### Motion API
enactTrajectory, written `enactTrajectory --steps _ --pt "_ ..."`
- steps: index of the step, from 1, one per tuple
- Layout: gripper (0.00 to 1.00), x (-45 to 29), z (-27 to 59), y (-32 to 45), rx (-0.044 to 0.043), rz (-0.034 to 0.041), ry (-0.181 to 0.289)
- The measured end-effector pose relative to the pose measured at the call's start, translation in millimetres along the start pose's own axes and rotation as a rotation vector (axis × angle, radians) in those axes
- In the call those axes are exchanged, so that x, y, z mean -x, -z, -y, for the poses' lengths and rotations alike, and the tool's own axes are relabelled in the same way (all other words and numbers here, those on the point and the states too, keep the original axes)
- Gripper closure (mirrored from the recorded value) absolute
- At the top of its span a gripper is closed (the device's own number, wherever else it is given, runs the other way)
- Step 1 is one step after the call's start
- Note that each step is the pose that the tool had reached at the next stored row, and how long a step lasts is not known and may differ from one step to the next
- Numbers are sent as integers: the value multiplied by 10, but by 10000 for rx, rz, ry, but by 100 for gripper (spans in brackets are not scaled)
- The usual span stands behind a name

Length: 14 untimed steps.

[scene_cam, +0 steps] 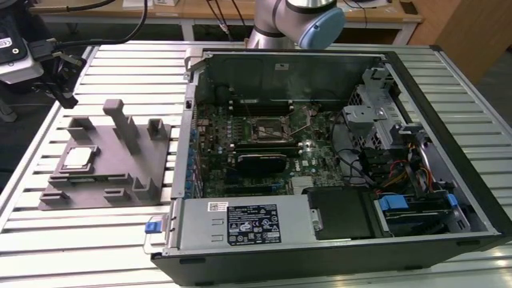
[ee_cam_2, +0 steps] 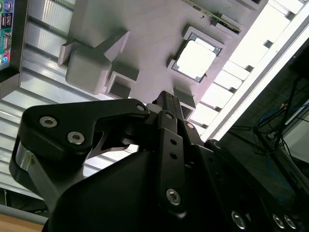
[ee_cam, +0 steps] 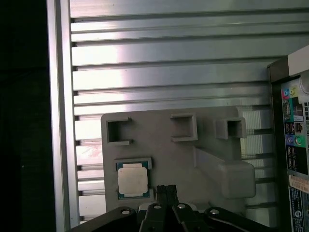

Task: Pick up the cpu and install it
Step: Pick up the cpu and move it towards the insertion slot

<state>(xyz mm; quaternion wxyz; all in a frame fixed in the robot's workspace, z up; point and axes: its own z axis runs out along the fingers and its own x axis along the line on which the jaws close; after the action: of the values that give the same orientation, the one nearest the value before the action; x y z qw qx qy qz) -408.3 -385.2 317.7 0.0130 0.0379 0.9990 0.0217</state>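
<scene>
Gripper (ee_cam: 166,190) is hovering over the fixture (ee_cam: 193,140), fingers pressed together and gripping nothing. The cpu (ee_cam: 132,179) is lying flat in a fixture recess with its silver top up, near the fingertips and not held. In the exterior view the cpu is sitting at 9 o'clock from the case (scene_cam: 336,264). The socket (scene_cam: 268,128) is showing mid-board. The arm (scene_cam: 304,21) is rising at 12 o'clock behind the case.

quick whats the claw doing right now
Claw: closed, holding nothing; the cpu lies in the grey fixture.
</scene>
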Motion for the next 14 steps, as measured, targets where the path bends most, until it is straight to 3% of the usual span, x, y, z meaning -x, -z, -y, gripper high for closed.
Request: enactTrajectory --steps 10,11,14 --pt "89 -18 2 -14 1 1 -1" --pt "89 -150 66 -136 0 -1 0" --pt "89 -151 73 -141 1 1 -1"
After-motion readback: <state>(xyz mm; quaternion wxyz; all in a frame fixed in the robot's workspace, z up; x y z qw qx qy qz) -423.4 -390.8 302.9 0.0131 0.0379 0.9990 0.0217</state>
